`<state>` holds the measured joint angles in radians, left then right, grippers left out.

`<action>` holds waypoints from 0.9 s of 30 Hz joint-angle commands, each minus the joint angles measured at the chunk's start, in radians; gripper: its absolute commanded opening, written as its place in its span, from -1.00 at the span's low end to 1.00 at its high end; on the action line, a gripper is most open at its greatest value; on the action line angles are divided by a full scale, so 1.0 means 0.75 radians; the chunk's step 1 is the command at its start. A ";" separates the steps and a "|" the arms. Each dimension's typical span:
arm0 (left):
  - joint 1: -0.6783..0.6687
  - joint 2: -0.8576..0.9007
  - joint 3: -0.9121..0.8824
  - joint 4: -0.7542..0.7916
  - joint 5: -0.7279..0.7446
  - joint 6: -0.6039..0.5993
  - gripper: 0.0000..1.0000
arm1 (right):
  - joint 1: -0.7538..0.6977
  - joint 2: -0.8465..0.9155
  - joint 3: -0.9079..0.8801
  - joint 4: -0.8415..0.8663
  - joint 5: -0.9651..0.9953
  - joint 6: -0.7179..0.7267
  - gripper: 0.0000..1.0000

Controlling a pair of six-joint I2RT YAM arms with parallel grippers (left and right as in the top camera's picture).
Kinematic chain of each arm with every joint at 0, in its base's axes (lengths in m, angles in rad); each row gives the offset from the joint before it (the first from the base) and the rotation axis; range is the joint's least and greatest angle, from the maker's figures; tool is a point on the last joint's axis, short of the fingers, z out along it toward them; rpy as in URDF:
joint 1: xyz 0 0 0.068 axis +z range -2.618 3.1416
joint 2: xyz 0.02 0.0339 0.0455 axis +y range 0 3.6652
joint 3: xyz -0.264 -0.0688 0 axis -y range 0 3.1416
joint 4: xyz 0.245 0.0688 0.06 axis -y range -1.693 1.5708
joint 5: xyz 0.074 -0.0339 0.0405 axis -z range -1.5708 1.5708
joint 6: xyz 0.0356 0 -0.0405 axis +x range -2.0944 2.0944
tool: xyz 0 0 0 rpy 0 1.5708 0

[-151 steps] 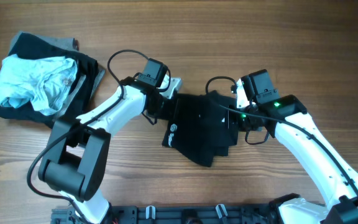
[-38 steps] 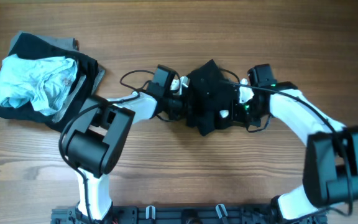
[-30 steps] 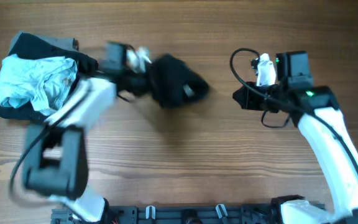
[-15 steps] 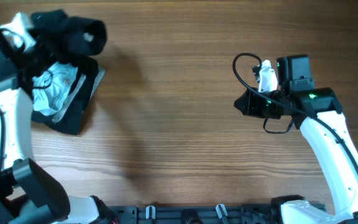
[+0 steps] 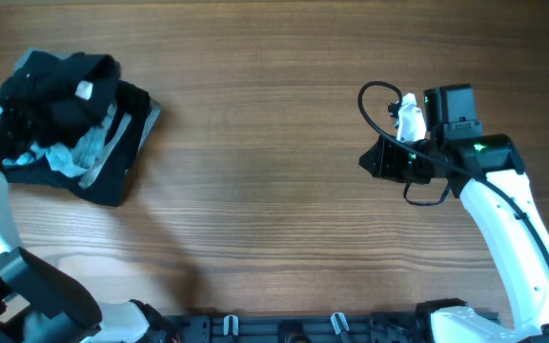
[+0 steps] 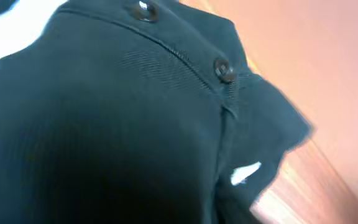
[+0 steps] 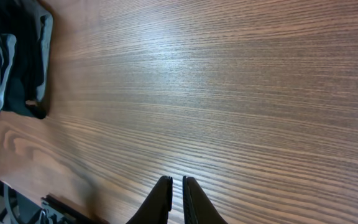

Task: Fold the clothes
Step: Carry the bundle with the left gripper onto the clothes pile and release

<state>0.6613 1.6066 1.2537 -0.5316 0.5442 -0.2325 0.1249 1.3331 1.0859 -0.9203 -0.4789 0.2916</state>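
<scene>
The folded black garment (image 5: 62,88) with a white tag lies on top of the clothes pile (image 5: 103,157) at the table's far left. My left gripper (image 5: 12,122) is at the garment's left edge, its fingers buried in the cloth. The left wrist view is filled with the black fabric (image 6: 117,124), showing two buttons and a white tag; the fingers are opening to let it go. My right gripper (image 7: 176,184) is shut and empty, hovering over bare wood at the right of the table, where the overhead view also shows it (image 5: 375,160).
The pile holds a light blue garment (image 5: 74,152) over a dark one with a grey edge. It shows small at the upper left of the right wrist view (image 7: 8,56). The table's front rail (image 5: 303,329) runs along the bottom.
My left arm has swung the black garment from the table's middle to the far left and lowered it onto the pile. The right arm drew back right and has stayed still.
</scene>
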 commanded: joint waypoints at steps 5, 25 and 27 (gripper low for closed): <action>0.069 -0.076 0.081 -0.389 -0.053 0.027 1.00 | -0.002 0.008 0.012 0.004 -0.022 0.035 -0.77; -0.091 0.397 0.219 -0.283 -0.400 0.195 -0.21 | -0.002 0.008 0.012 0.054 -0.022 0.114 -0.77; -0.090 0.500 0.219 -0.361 -0.316 0.195 -0.14 | -0.001 0.008 0.012 0.057 -0.022 0.109 -0.78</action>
<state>0.5869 1.8706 1.4292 -0.7315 0.3122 -0.1009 0.1253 1.3331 1.0859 -0.8825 -0.4789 0.3664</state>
